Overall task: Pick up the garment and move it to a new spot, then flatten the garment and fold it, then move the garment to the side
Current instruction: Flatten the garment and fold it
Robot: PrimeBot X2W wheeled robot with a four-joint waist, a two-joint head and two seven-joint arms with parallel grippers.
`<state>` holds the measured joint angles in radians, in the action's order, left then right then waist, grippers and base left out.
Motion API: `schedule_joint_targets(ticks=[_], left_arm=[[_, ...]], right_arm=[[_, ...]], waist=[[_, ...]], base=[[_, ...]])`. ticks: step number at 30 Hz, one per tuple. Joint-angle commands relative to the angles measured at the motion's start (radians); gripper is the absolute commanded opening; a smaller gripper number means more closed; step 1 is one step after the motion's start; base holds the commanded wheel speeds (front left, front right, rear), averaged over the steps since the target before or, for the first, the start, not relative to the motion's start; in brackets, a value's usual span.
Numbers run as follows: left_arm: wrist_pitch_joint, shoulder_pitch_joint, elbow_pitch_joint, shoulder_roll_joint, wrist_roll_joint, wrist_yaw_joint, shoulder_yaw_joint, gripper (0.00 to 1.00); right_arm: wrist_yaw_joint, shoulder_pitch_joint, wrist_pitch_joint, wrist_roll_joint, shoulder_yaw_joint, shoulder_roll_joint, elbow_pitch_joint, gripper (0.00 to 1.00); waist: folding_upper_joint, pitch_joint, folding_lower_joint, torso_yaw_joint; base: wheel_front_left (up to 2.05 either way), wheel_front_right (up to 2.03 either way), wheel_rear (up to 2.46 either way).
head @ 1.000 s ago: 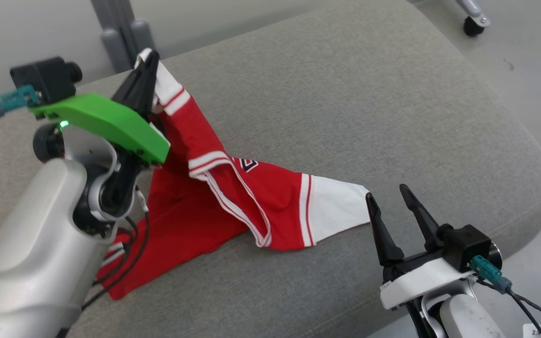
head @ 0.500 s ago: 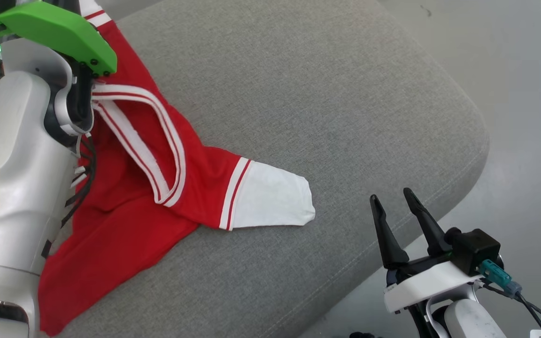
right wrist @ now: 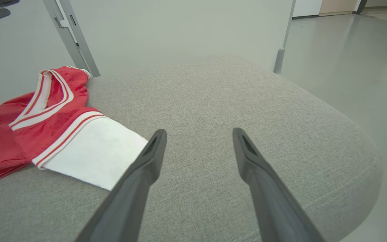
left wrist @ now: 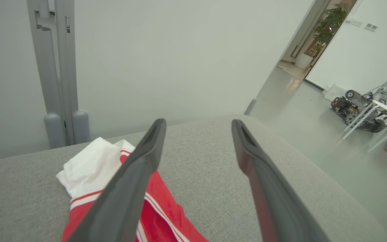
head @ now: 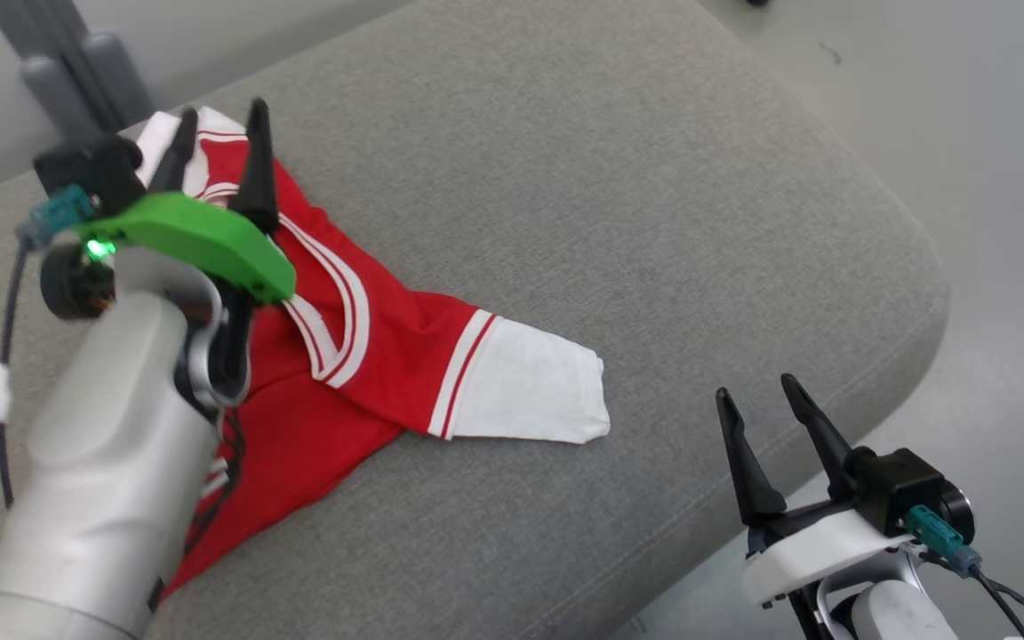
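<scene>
The garment [head: 361,356] is a red jersey with white sleeves and striped trim, lying crumpled on the grey cushion [head: 619,204]. One white sleeve [head: 530,391] points right; the other [left wrist: 89,166] lies at the far left end. My left gripper [head: 220,120] hovers open above that far sleeve, nothing between its fingers. In the left wrist view the left gripper [left wrist: 197,124] stands wide apart over the cloth [left wrist: 160,208]. My right gripper [head: 759,391] is open at the cushion's front right edge, a short way right of the near sleeve [right wrist: 92,154].
Grey metal posts [head: 68,67] stand behind the cushion at the back left. The cushion's rounded right edge [head: 912,267] drops to a pale floor [head: 992,133]. Another wheeled machine [left wrist: 361,107] and a white table [left wrist: 381,114] stand far off across the room.
My left gripper has opened and let go of the garment's far sleeve, which now lies on the cushion. The head camera has shifted. The right gripper stays open.
</scene>
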<state>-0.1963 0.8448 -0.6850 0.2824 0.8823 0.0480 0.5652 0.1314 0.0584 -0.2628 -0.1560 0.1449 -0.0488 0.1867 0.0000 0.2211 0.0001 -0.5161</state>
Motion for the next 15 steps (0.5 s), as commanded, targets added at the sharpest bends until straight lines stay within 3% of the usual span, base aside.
schedule_joint_targets(ticks=[1, 8, 15], left_arm=[[-0.015, -0.069, 0.03, -0.006, 0.008, 0.002, 0.003, 1.0], [-0.052, -0.387, 0.261, 0.033, 0.012, 0.085, 0.0, 1.0], [-0.058, -0.64, 0.443, 0.086, 0.001, 0.173, 0.015, 1.0]], right_arm=[[-0.001, -0.024, -0.003, 0.017, -0.014, -0.003, 0.0, 1.0], [-0.001, -0.067, -0.003, 0.067, -0.058, -0.003, 0.0, 1.0], [-0.001, -0.081, -0.003, 0.078, -0.058, -0.003, 0.003, 1.0]], waist=[[0.0, -0.098, -0.0001, 0.118], [0.0, -0.155, -0.0001, 0.245], [0.0, -0.164, -0.0001, 0.322]], base=[[0.0, 0.0, 0.0], [0.0, 0.0, 0.0], [0.0, 0.0, 0.0]])
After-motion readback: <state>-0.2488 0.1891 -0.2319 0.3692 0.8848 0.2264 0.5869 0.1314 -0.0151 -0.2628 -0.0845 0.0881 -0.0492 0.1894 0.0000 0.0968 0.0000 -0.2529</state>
